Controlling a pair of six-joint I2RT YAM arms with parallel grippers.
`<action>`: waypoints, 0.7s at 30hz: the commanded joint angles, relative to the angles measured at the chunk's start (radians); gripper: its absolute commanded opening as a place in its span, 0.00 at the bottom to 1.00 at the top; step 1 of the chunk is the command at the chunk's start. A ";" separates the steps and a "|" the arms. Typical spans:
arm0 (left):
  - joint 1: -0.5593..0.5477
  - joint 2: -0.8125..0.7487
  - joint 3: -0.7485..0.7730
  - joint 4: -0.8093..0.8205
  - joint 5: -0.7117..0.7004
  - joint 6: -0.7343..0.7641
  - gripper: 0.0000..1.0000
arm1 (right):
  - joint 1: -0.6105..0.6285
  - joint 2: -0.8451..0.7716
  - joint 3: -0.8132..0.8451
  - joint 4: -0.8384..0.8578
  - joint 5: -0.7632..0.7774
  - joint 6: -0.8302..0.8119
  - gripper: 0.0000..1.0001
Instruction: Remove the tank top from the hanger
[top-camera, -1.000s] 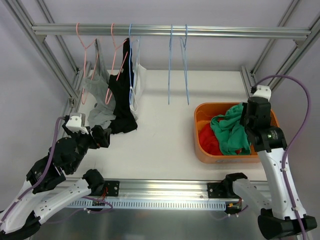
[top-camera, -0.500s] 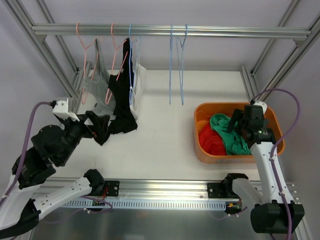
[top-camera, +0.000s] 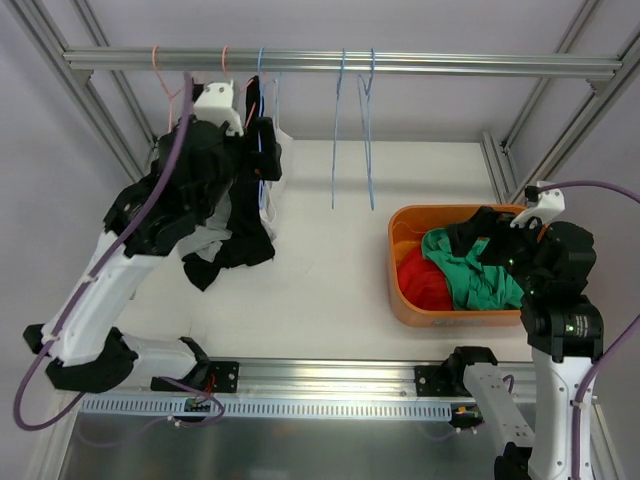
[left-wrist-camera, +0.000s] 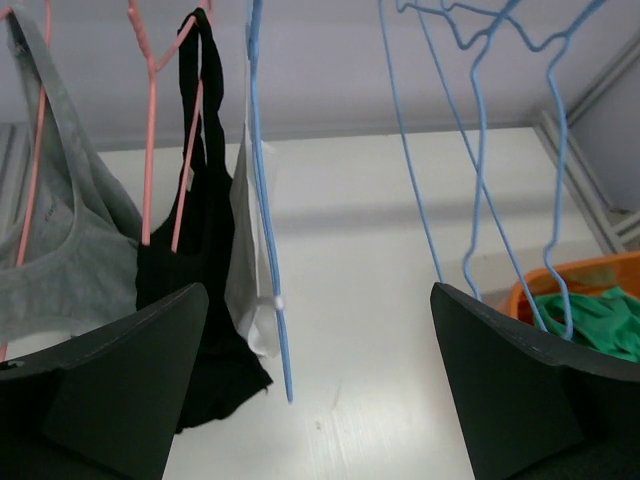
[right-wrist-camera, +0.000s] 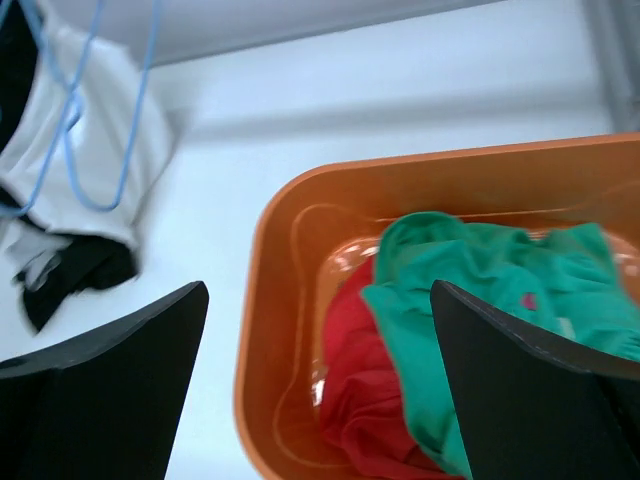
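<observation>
Three tank tops hang from the rail (top-camera: 400, 64): a grey one (left-wrist-camera: 60, 250) and a black one (left-wrist-camera: 200, 290) on pink hangers (left-wrist-camera: 150, 130), and a white one (left-wrist-camera: 243, 290) on a blue hanger (left-wrist-camera: 265, 250). My left gripper (left-wrist-camera: 320, 400) is raised in front of them and open, with nothing between its fingers (left-wrist-camera: 130, 390). In the top view the left gripper (top-camera: 265, 150) sits by the black top (top-camera: 245, 235) and the white top (top-camera: 283, 165). My right gripper (right-wrist-camera: 320, 380) is open above the orange bin (right-wrist-camera: 262, 330) and holds nothing.
Two bare blue hangers (top-camera: 337, 130) (top-camera: 368, 130) hang right of the clothes. The orange bin (top-camera: 403, 300) at the right holds a green garment (top-camera: 480, 278) and a red one (top-camera: 425, 282). Frame posts stand at both sides.
My left arm has risen from low over the table's left side to the hangers. The right gripper has opened, let the green garment go into the bin, and risen a little.
</observation>
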 joint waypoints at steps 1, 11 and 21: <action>0.074 0.097 0.089 -0.001 0.040 0.073 0.96 | -0.003 -0.020 -0.045 0.065 -0.344 0.031 1.00; 0.242 0.298 0.156 0.017 0.169 0.089 0.67 | -0.003 -0.098 -0.102 0.120 -0.432 0.077 0.95; 0.319 0.435 0.225 0.034 0.258 0.063 0.23 | -0.003 -0.136 -0.185 0.208 -0.475 0.121 0.92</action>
